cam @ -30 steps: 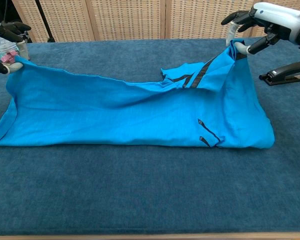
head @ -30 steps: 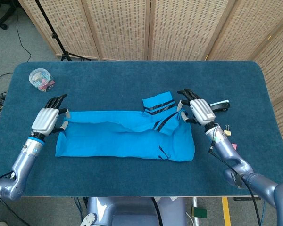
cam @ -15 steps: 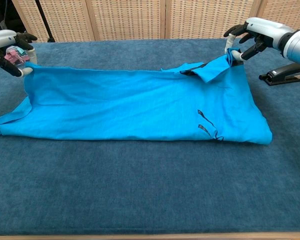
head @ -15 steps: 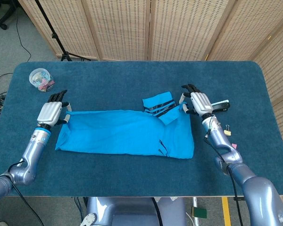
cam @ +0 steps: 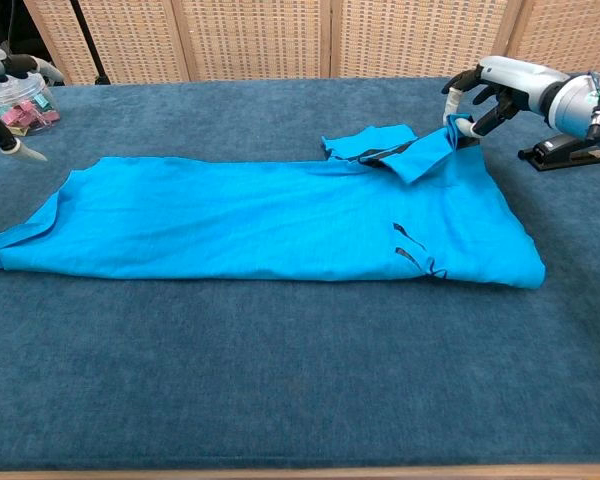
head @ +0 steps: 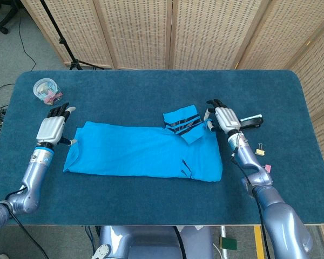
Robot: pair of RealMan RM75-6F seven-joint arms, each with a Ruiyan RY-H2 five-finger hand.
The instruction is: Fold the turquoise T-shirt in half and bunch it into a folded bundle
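- Step in hand: the half-fold looks done. The turquoise cotton T-shirt with black stripe trim [head: 143,154] lies doubled as a long flat band on the dark blue carpeted tabletop [head: 151,97], about mid-table, slightly toward the near edge.
- Long axis runs left-right across the table, parallel to the near edge. The sleeve end with the black stripes points to the robot's right; a sleeve flap pokes up toward the far side there. The plain end points to its left.
- Left hand [head: 53,128]: white-backed with black fingers, just off the shirt's far-left corner, fingers apart, holding nothing (chest view shows it clear of the cloth).
- Right hand [cam: 485,88]: at the far-right corner, fingers curled down right at the raised fabric edge; seems to pinch the cloth, though I can't be sure the grip is closed.
- Next, my guess: bunching. Hands need to take the two short ends and bring them toward the middle, or one end onto the other, so the band gathers into a bundle. The left hand needs a fresh grasp first.
- Nearby clutter: clear plastic jar of coloured bits [head: 46,90] far-left, black stapler [cam: 570,148] just right of the shirt (don't snag it).
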